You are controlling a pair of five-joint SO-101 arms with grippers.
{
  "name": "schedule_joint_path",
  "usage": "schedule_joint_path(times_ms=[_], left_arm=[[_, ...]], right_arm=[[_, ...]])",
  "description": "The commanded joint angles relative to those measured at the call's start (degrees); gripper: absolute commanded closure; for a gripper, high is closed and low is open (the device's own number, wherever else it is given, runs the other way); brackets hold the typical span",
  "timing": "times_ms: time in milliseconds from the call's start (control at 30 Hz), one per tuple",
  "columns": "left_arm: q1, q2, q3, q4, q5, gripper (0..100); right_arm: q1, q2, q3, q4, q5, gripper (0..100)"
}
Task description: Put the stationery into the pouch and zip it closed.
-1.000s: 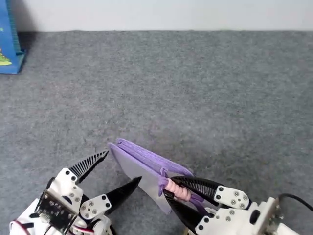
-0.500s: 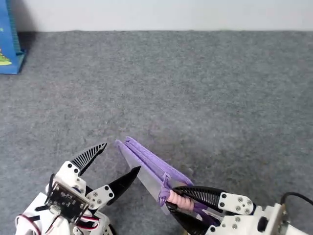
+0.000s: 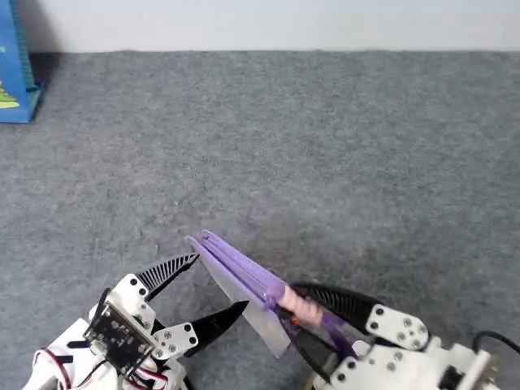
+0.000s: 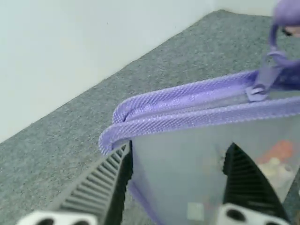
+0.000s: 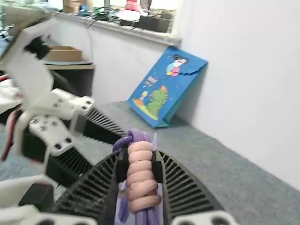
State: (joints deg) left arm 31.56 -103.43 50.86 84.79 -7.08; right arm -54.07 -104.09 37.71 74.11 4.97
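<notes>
Pouch point(image 3: 238, 270) beside left end effector point(image 3: 219, 283)

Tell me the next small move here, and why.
Probably shut the left claw on the end of the pouch. It stands open astride that end, while the right claw is shut on the pink zip cord. A hold on the pouch should give the cord something to pull against.

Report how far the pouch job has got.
Done: items show through the translucent purple zip pouch. In hand: right claw shut on its pink braided pull cord; left claw open at the pouch's side. Remaining: finishing the zip; its state is unclear.
</notes>
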Motion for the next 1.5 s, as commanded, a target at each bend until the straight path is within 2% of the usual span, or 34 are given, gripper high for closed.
schedule_joint_path(times_ms=[0,100,300,400,767,900,1067,1167,1300,1467], left_arm=[[1.32,-0.35,-0.48,0.18,1.85,70],[6.42,-0.35,-0.48,0.26,2.73,75],[18.29,-0.35,-0.40,0.09,2.46,96],[21.01,-0.26,0.84,-1.05,1.41,99],[21.27,0.00,12.26,-11.34,1.23,99],[20.92,-0.09,18.07,-17.58,1.41,99],[17.41,-0.18,20.88,-23.38,5.71,99],[12.84,-0.26,20.88,-23.82,6.86,99],[11.87,-0.35,20.53,-21.89,7.56,99],[17.58,-0.35,17.01,-16.53,7.47,99]], right_arm=[[2.77,0.75,1.76,-7.43,0.53,99.1],[5.76,0.75,5.45,-12.53,0.62,99.1],[10.07,0.75,11.08,-20.70,0.44,99.1],[10.07,0.92,11.60,-23.69,0.44,99.1],[9.63,6.73,11.25,-25.63,-3.43,99.1],[5.49,6.64,11.25,-24.31,-3.43,99.1],[3.74,6.46,11.16,-19.12,-3.43,99.1],[3.74,4.00,11.16,-15.69,-3.43,99.1],[3.91,-0.04,11.25,-11.21,-3.34,99.1],[10.86,0.04,11.43,-7.34,-3.43,99.1]])
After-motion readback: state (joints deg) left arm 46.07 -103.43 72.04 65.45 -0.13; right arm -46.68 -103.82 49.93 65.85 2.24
